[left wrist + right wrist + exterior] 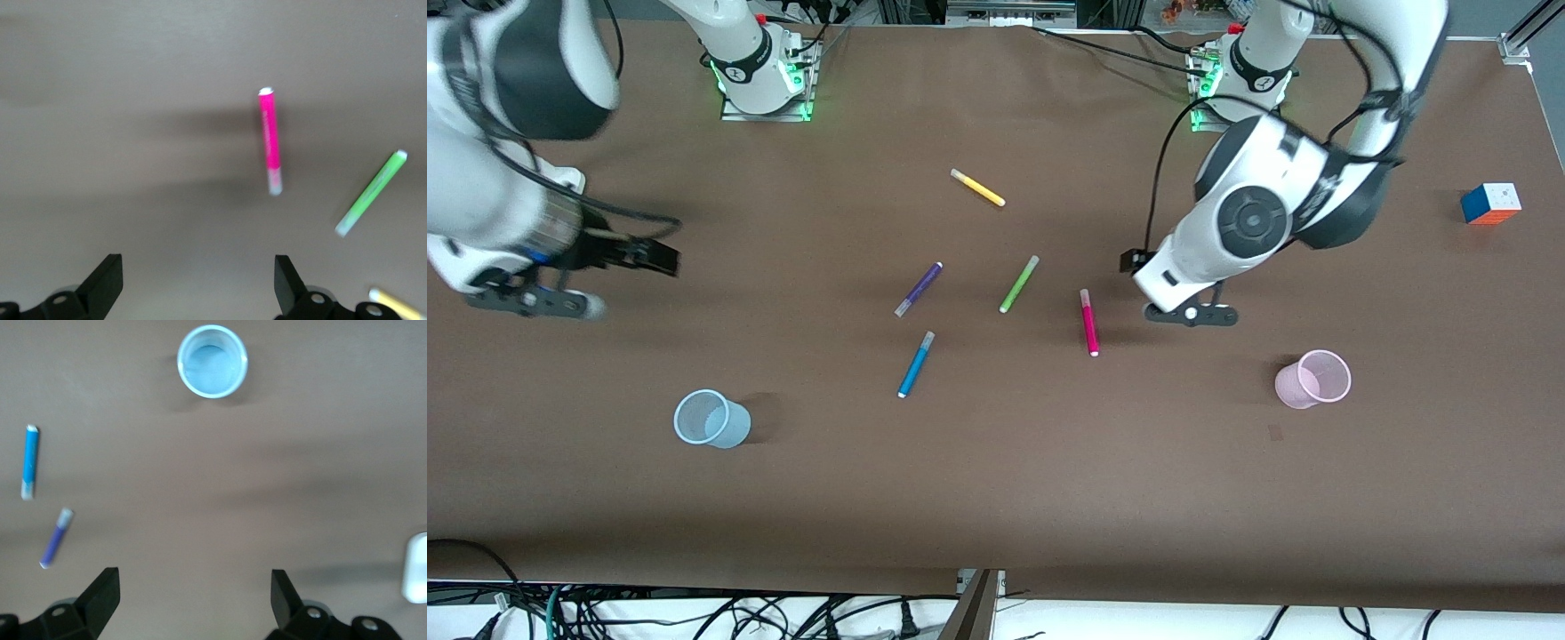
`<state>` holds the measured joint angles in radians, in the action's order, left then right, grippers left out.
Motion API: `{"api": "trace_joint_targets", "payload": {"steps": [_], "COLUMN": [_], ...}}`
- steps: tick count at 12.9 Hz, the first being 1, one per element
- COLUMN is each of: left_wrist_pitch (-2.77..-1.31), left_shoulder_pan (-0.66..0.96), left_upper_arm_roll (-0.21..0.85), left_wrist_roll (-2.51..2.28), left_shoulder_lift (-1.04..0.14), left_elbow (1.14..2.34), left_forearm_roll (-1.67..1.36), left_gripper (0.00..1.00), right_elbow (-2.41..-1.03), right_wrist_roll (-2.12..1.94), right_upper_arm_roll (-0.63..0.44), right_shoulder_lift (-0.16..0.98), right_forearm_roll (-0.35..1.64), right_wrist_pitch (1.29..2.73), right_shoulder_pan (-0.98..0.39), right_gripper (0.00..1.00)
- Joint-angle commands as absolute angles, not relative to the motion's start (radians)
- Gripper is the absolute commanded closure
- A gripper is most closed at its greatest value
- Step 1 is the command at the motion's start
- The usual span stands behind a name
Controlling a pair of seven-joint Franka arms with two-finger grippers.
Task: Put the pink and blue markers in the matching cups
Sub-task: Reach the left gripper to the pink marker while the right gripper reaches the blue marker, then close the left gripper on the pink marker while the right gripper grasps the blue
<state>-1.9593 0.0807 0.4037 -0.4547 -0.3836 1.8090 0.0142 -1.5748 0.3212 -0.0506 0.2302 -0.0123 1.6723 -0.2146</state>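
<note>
Blue cup (711, 419) sits near the wide-open, empty right gripper (193, 597); pink marker (1089, 322) lies just beside the wide-open, empty left gripper (197, 280).

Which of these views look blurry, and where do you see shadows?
Front view: sharp on the table, soft shadows beside the blue cup and pink cup. Left wrist view: pink marker smeared, dark bands of shadow by it. Right wrist view: blue marker soft, faint shadow bands on the cloth.

A yellow pen (977, 188) lies on the brown desk (996, 498), pointing from ten to four o'clock in the front view. A purple pen (919, 289) and a green pen (1019, 284) lie nearer the camera, both pointing from one to seven o'clock. A colour cube (1490, 204) sits at the left arm's end of the desk.
</note>
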Motion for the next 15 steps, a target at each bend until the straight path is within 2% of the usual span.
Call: {"api": "trace_joint_targets", "payload": {"steps": [1, 3, 6, 8, 12, 13, 15], "left_wrist_pitch": [-2.145, -2.230, -2.321, -2.388, -2.419, -2.436, -2.445], "left_shoulder_pan": [0.127, 0.181, 0.202, 0.230, 0.229, 0.229, 0.230], "left_upper_arm_roll": [0.400, 0.397, 0.402, 0.400, 0.399, 0.399, 0.399], "left_wrist_roll": [-0.524, -0.580, -0.664, -0.690, -0.692, -0.692, -0.692], "left_shoulder_lift": [-0.405, -0.451, -0.541, -0.580, -0.612, -0.617, -0.627], "left_elbow": [1.913, 1.948, 1.948, 1.948, 1.948, 1.948, 1.948], "left_forearm_roll": [0.018, 0.050, 0.262, 0.272, 0.272, 0.272, 0.272], "left_gripper": [0.00, 0.00, 0.00, 0.00, 0.00, 0.10, 0.22], "right_elbow": [-1.552, -1.552, -1.551, -1.551, -1.548, -1.546, -1.522], "right_wrist_roll": [0.463, 0.552, 0.676, 0.774, 0.885, 0.885, 0.884], "right_upper_arm_roll": [-0.054, -0.054, -0.054, -0.054, -0.054, -0.054, -0.054], "right_shoulder_lift": [0.311, 0.377, 0.468, 0.529, 0.632, 0.652, 0.705], "right_forearm_roll": [-0.011, 0.012, 0.103, 0.098, 0.100, 0.100, 0.100], "right_wrist_pitch": [1.767, 1.863, 1.988, 2.061, 2.192, 2.212, 2.250], "right_shoulder_pan": [-0.281, -0.311, -0.357, -0.415, -0.465, -0.475, -0.508], "right_gripper": [0.00, 0.00, 0.00, 0.00, 0.00, 0.00, 0.00]}}
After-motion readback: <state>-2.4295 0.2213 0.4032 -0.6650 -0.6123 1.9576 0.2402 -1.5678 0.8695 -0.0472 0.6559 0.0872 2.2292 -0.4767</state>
